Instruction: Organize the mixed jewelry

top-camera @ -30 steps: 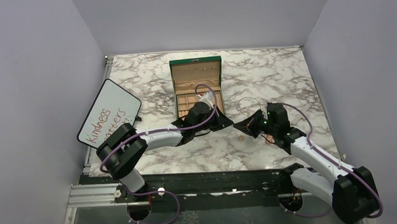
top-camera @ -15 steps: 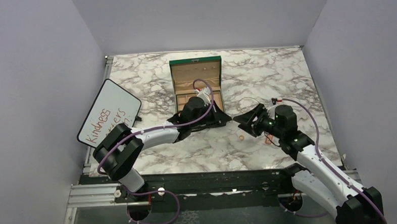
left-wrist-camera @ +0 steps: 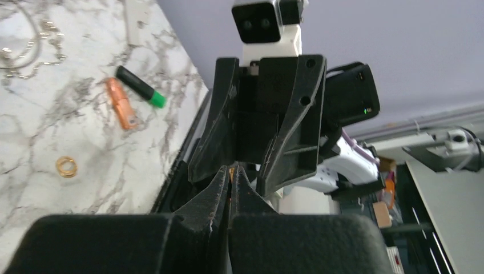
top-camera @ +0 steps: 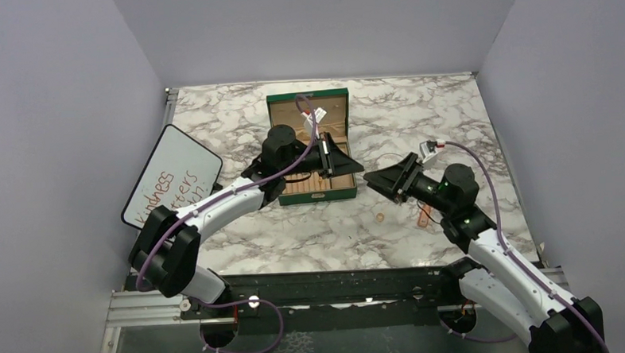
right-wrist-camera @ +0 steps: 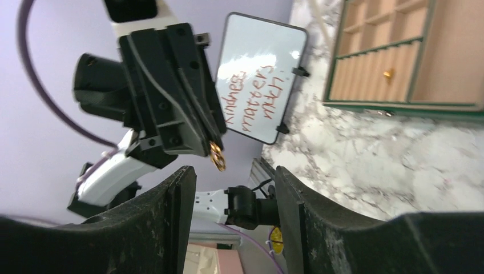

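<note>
My left gripper (top-camera: 359,169) is raised above the front of the open green box (top-camera: 318,197) and is shut on a small gold ring (right-wrist-camera: 216,155); only a glint of it shows at the tips (left-wrist-camera: 230,167). My right gripper (top-camera: 371,179) faces it, just to its right, open with nothing between its fingers (right-wrist-camera: 233,174). Another gold ring (top-camera: 380,217) lies on the marble near the front (left-wrist-camera: 67,166). The thin gold necklace (top-camera: 388,161) lies right of the box (left-wrist-camera: 23,45). One ring (right-wrist-camera: 388,73) sits in a box compartment.
A small orange marker (top-camera: 425,213) and a black-and-green highlighter (left-wrist-camera: 141,87) lie on the marble under the right arm. A whiteboard with red writing (top-camera: 170,179) leans at the left edge. Grey walls close in the table on three sides.
My right gripper has opened and risen. My left arm, still shut on the ring, has lifted higher.
</note>
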{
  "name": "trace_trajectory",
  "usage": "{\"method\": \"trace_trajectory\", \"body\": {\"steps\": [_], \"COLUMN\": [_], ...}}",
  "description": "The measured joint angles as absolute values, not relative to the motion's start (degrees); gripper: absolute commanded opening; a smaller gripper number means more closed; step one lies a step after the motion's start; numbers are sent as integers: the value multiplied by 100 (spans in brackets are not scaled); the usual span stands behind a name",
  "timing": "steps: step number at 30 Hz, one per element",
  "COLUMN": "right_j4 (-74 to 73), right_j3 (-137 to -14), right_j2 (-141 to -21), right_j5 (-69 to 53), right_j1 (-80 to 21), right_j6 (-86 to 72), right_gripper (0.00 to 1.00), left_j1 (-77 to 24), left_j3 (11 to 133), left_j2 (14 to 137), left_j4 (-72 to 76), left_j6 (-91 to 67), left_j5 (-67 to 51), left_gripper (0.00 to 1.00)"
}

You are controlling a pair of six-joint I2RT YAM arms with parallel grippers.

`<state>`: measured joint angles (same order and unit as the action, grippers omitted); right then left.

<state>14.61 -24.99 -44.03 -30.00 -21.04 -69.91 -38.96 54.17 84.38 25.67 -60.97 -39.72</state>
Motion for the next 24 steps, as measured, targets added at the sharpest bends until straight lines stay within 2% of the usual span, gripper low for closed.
{"method": "trace_trajectory", "body": {"steps": [6, 14, 17, 21, 24], "right_j4": [2067, 2567, 2683, 2821, 2840], "right_j3": [-2860, -2886, -2862, -2751, -2740], "right_j2": [-4410, -4449, -4421, -4281, -4228], "right_j5": [-3385, -3763, -3820, -3846, -3850], "right_j1": [-2104, -2104, -2102, -2099, -2099], "right_j6": [-6879, -6866, -6869, -6860, -6842], "right_gripper": [46, 35, 36, 46, 47], "left_j1": [-3841, -3841, -3841, -3844, -3841], "left_j3": [5680, 5819, 5876, 5881, 5881], "left_j2": [8368, 8357, 8355, 8355, 8355], "left_j4": [2563, 2565, 2598, 2617, 2624], "left_j6": [-6167, -6167, -6165, -6169, -6176], "left_j5": [-4858, -5229, -5282, -5323, -5332], "left_gripper": [0, 0, 0, 0, 0]}}
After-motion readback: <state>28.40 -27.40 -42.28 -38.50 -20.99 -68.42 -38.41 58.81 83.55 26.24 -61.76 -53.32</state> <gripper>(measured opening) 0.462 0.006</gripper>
